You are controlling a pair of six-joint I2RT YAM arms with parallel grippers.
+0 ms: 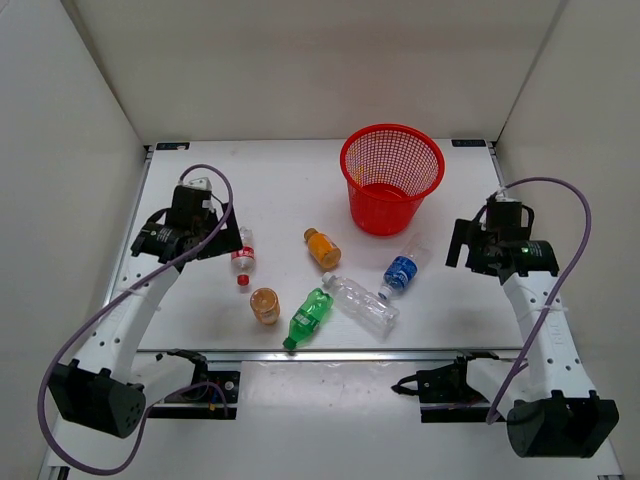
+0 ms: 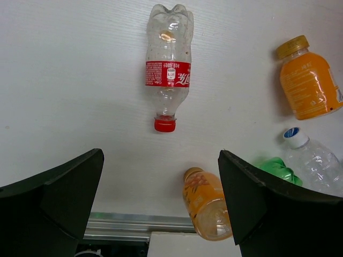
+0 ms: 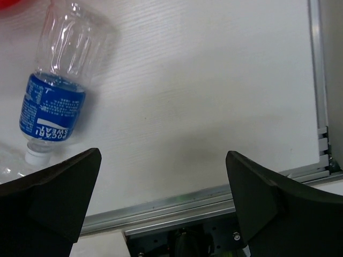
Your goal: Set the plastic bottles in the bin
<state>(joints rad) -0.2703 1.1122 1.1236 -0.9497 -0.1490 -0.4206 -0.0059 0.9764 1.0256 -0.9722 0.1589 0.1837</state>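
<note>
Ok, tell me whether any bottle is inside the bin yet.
No, the top view looks down into the bin and shows only its bare red mesh and floor.

The left arm (image 1: 135, 315) climbs from its base at the lower left of the top view and bends inward, with the left gripper (image 1: 228, 243) pointing toward the centre. The right arm (image 1: 540, 320) stands likewise at the right edge, and the right gripper (image 1: 458, 245) points left. In each wrist view the black fingers (image 2: 64, 193) fill the bottom corners, spread wide and holding nothing.
</note>
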